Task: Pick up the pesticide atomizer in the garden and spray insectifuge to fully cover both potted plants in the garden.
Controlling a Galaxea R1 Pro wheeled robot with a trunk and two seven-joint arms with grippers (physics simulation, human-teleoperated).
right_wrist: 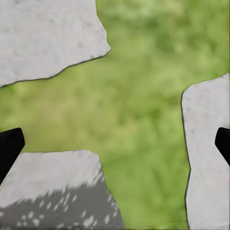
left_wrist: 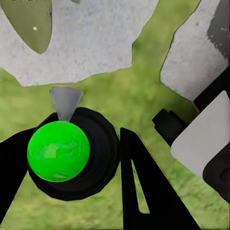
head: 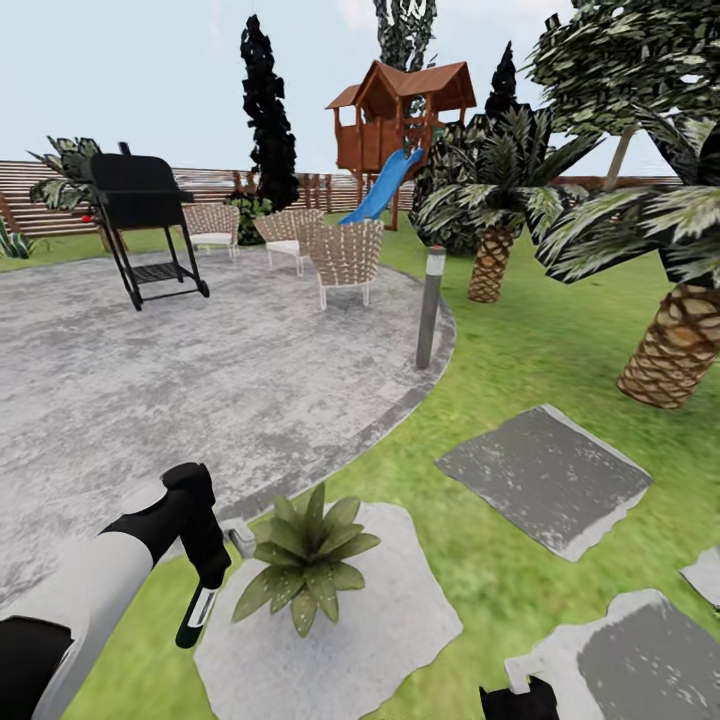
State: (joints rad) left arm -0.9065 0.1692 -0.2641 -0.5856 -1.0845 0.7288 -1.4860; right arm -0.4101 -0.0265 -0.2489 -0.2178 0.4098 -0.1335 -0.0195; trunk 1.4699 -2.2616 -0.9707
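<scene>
Where rough grey stone [head: 400, 610] lies, a spiky-leaved potted plant [head: 308, 560] sits

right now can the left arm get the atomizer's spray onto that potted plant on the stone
Probably yes. The left hand holds the pesticide atomizer just beside the potted plant on the stepping stone, with nothing between them in the head view. Whether the nozzle points at the leaves I cannot tell.

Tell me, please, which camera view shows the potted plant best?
The head view: the potted plant appears whole, standing on a stepping stone. The left wrist view catches just a leaf at its edge.
</scene>
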